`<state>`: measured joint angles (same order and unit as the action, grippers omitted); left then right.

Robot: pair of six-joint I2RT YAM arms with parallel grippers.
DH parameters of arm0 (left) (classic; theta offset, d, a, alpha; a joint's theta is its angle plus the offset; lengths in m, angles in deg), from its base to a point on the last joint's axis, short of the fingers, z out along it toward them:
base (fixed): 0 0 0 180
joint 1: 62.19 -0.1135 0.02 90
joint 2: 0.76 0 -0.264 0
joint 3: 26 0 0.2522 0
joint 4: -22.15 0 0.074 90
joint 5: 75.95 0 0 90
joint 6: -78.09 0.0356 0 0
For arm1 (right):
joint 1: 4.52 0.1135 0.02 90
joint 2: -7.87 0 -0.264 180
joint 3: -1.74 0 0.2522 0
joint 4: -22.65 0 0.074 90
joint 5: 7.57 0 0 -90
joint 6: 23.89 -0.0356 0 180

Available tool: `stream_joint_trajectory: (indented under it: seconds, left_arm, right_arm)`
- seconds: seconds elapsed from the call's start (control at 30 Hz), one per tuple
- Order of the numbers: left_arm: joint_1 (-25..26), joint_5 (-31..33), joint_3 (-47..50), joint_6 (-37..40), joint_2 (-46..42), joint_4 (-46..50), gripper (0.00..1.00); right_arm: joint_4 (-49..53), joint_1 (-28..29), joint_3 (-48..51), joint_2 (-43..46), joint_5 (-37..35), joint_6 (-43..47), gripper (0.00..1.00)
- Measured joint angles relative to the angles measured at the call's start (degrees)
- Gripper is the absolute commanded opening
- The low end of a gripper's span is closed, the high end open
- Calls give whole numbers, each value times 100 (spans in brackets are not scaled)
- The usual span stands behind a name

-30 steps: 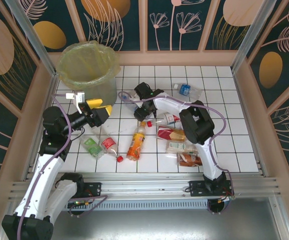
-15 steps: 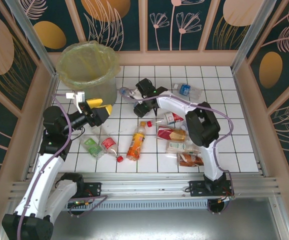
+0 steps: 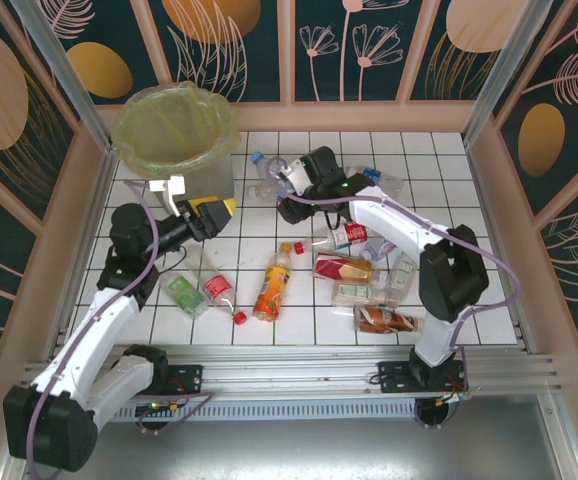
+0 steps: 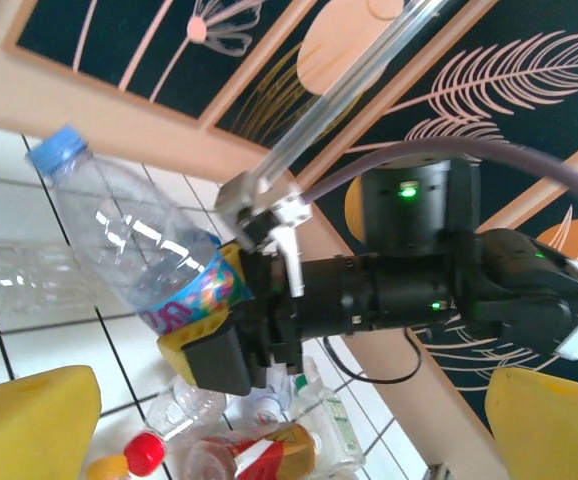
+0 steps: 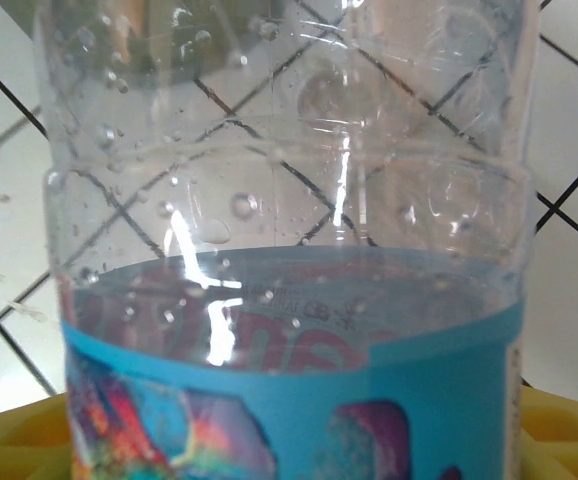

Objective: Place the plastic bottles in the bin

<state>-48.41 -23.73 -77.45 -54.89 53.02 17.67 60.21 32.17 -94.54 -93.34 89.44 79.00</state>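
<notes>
Roughly early on, by my reading. Bin (image 3: 174, 130) stands at the far-left corner of the bench (image 3: 469, 200); its contents cannot be made out through the bag. Left pincer (image 3: 209, 212) sits just beside it, spread and empty. Right pincer (image 3: 291, 183) pinches a blue-labelled bottle (image 3: 269, 172) near the bin, not yet over the rim. Roughly ten plastic bottles (image 3: 272, 285) lie scattered on the bench, all left to do.
</notes>
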Motion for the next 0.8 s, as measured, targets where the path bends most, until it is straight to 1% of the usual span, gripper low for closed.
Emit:
stream_joint_trajectory:
  seconds: [0.23, 0.43, 0.6, 0.8]
  left_arm:
    - [531, 369, 63, -522, 874, -761, 99]
    - [763, 444, 63, -911, 1670, -1655, 99]
    - [931, 387, 50, -1185, 2205, -2365, 99]
    - [1073, 212, -37, -1499, 2581, -3314, 99]
  right_arm:
    - [-461, -61, 820, 914, 568, -481, 68]
    - [-776, -127, 1250, 1606, 1283, -870, 68]
    - [-1062, -136, 1504, 1917, 1928, -1130, 69]
    - [-1224, -146, 1703, 1985, 2507, -1355, 69]
